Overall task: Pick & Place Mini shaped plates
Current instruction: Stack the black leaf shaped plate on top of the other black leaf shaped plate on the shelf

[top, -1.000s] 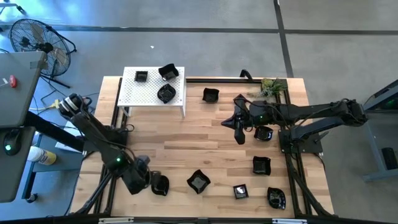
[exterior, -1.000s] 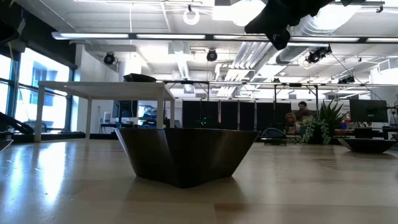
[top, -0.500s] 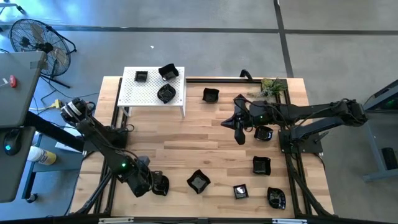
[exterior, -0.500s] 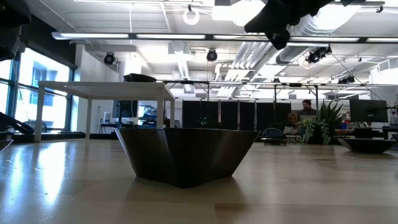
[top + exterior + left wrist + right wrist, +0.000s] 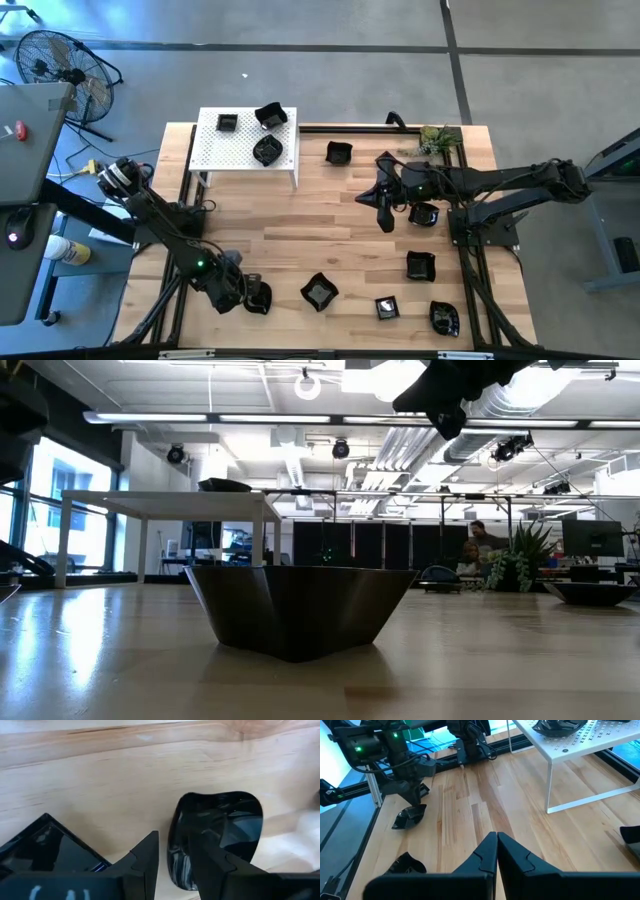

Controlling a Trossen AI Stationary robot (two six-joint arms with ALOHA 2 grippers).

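Observation:
Several mini shaped plates, small glossy black dishes, lie on the wooden table [image 5: 300, 215]. My left gripper [image 5: 246, 295] is low at the front left, open, its fingers straddling the rim of a rounded plate [image 5: 220, 830] that rests on the wood; the same plate [image 5: 260, 298] shows from above. One finger [image 5: 146, 862] is outside the rim, the other inside. My right gripper [image 5: 386, 218] hangs shut and empty above the table's right middle, with a plate [image 5: 424, 214] just to its right. In the low view an angular plate [image 5: 300, 610] fills the foreground.
A white perforated stand [image 5: 240, 150] at the back left carries three black plates. Other plates lie at the back middle [image 5: 339, 153] and along the front right [image 5: 319, 291], [image 5: 420, 265], [image 5: 444, 318]. A green sprig [image 5: 438, 138] sits in the back right corner. Black rails edge the table.
My left gripper has come down over the rounded plate and now straddles its rim. The right arm has not moved.

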